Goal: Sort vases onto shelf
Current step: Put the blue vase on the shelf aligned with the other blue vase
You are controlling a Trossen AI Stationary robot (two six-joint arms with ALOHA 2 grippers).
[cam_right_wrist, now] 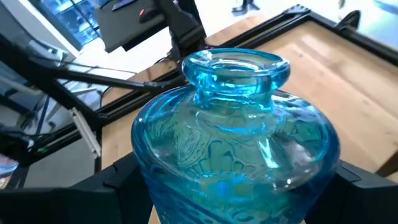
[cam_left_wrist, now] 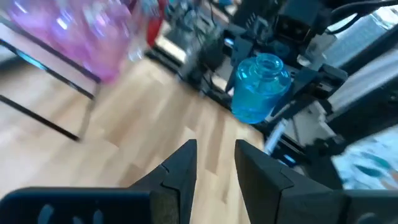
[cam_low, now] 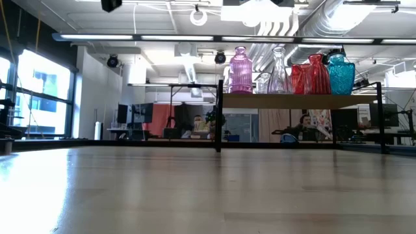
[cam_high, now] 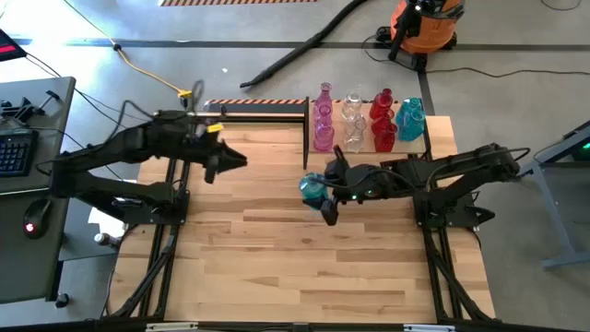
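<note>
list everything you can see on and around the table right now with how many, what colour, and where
shelf: one, light wood with black posts, far right part of the table.
vases on the shelf: about eight; pink, clear, red, teal, standing in colour groups from left to right.
teal vase: one, squat, upright, held above the table centre, in front of the shelf.
table: one, light wood.
vacuum: one, orange, on the floor beyond the table.
keyboard: one, dark, far left desk.
left gripper: open, holding nothing, above the table's left side.
right gripper: closed on the teal vase.
</note>
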